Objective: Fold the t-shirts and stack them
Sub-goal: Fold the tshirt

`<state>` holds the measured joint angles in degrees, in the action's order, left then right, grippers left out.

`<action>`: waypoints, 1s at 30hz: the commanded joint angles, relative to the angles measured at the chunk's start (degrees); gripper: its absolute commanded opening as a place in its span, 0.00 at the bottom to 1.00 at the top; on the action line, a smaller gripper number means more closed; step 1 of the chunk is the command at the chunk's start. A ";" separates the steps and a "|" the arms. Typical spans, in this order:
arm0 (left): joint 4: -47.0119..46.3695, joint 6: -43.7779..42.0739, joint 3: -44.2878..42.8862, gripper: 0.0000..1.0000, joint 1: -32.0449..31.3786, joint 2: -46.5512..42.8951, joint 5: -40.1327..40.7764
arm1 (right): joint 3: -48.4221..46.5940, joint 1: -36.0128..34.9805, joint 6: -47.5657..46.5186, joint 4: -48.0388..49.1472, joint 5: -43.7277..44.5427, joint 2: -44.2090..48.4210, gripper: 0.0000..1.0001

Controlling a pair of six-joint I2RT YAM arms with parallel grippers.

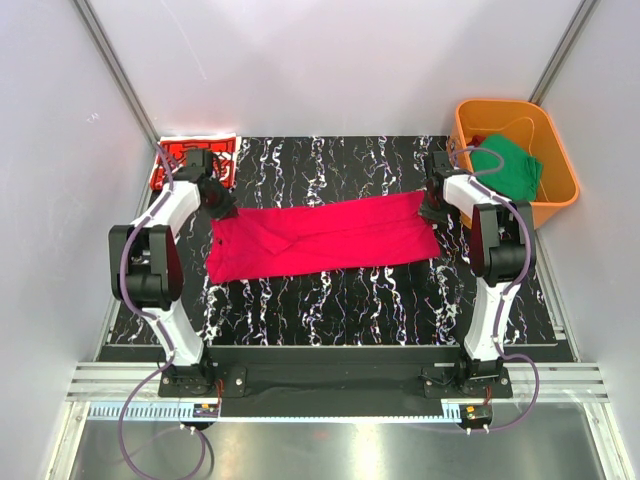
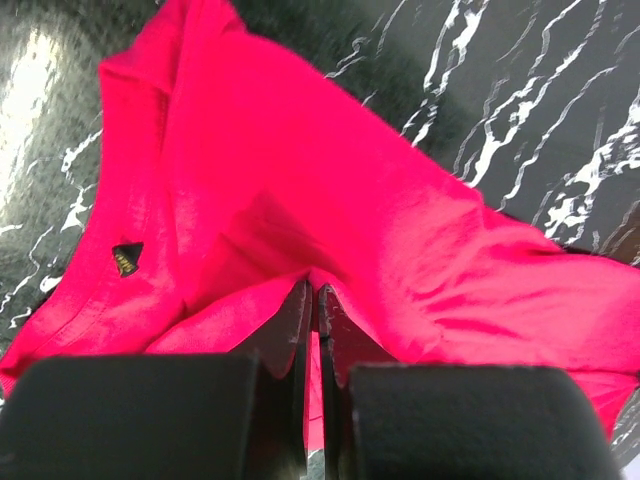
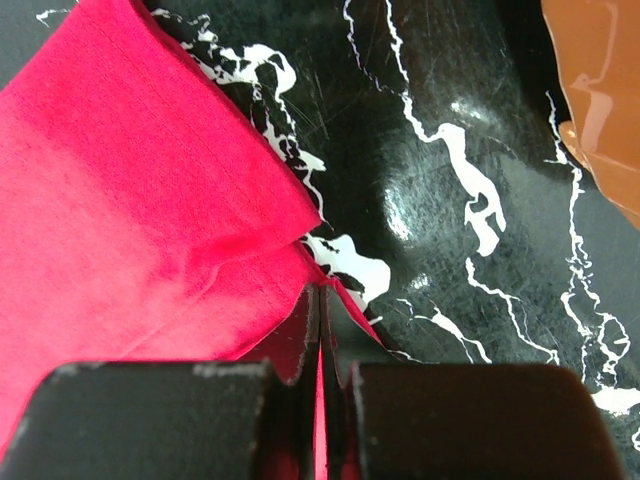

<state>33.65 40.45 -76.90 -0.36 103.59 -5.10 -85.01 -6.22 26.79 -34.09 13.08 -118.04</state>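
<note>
The left gripper (image 2: 312,300) is closed, pinching a fold of the crimson shirt (image 1: 320,238) between its fingers. The right gripper (image 3: 322,298) is clamped on that shirt's opposite corner, right at the hem. The shirt lies stretched as a long band across the black marbled table (image 1: 330,300) between the two arms. A red printed shirt (image 1: 185,160) lies folded at the far left corner. A green shirt (image 1: 515,168) sits in the orange tub (image 1: 505,106) at the far right.
</note>
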 commanded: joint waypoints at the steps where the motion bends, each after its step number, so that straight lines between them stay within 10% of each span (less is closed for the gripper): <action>1: -0.26 0.07 -6.06 0.00 0.27 1.70 0.01 | -3.05 0.51 -0.16 0.78 2.83 -1.05 0.00; 30: 1.07 -0.54 2.11 0.00 0.36 -4.10 5.02 | 9.07 0.51 0.02 8.60 4.76 10.11 0.00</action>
<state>35.51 40.38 -73.91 -0.36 101.01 -1.65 -76.47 -6.22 26.57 -27.53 14.37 -110.08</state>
